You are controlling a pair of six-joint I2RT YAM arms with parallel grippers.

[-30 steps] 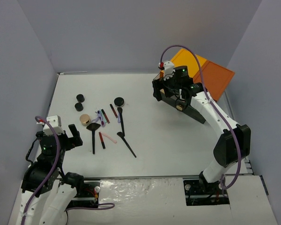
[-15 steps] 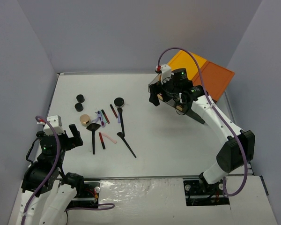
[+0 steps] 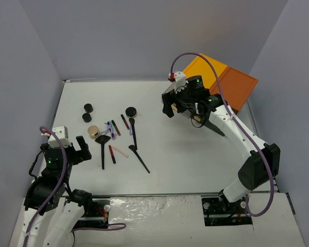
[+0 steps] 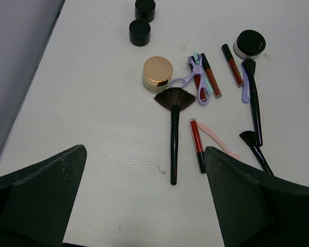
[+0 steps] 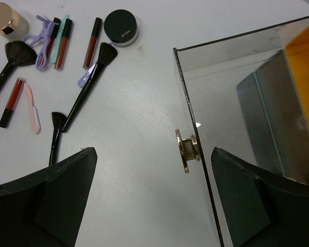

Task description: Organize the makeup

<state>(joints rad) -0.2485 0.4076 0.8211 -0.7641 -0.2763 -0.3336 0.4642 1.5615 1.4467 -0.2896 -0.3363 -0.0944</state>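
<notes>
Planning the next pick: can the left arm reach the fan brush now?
Probably yes: the fan brush lies just ahead of the open left tool, nothing between; a red stick lies close beside its handle.

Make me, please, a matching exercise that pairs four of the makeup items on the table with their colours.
Things:
1. round compact
2. eyelash curler
3. fan brush
4. bent thin stick

Colours:
A. black
B. pink
C. gold lid
D. purple

Pairs: 1-C, 2-D, 3-A, 4-B
</notes>
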